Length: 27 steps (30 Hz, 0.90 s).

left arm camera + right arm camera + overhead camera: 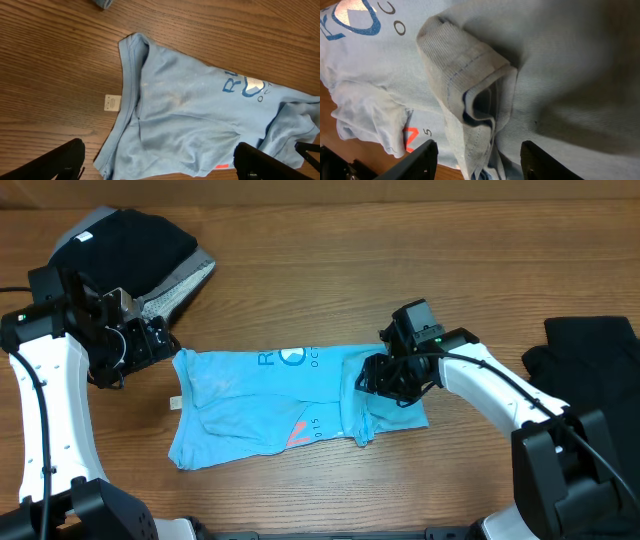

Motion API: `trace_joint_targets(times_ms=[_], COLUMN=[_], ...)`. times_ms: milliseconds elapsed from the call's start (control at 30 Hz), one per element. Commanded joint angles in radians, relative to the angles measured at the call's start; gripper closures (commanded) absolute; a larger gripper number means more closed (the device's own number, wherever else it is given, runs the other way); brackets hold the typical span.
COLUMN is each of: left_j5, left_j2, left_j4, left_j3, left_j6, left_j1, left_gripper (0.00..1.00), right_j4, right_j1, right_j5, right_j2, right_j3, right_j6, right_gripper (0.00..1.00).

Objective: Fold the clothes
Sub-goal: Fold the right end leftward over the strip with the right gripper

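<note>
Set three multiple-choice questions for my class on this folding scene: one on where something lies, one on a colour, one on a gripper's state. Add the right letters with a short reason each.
1. Relative to the T-shirt, the white tag lies:
A on top of it
B beside it, on the bare table
C tucked under it

2. The T-shirt is:
A green
B sky blue
C red

3. The left gripper is:
A shut on cloth
B shut on the tag
C open, holding nothing

Answers:
1 B: the tag sits on wood at the shirt's edge.
2 B: every view shows it sky blue.
3 C: its fingers stand far apart, clear of the cloth.
</note>
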Motion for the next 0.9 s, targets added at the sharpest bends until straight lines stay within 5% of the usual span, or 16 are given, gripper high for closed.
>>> trace_joint_targets(times_ms=[0,533,867], left_j5=[0.008,0.008,0.008], left_j2=[-0.006,-0.006,-0.006], left_j4=[0.003,0.002,0.005], left_j3=[0.012,0.013,0.012], left_j6=[0.026,0.026,0.026], left_j1=[0.009,0.009,0.009], left_gripper=[0.03,0.03,0.03], right_j4=[0.011,0.08,0.083], right_j1=[0.02,0.031,0.038], right_j5=[-0.016,-0.185,-0.244], right_j2=[0.032,0.063,0.053], right_j3=[-0.007,0.003,0.047], right_j6=[0.013,0.032,0.163], right_gripper=[0.43,0.96,0.96])
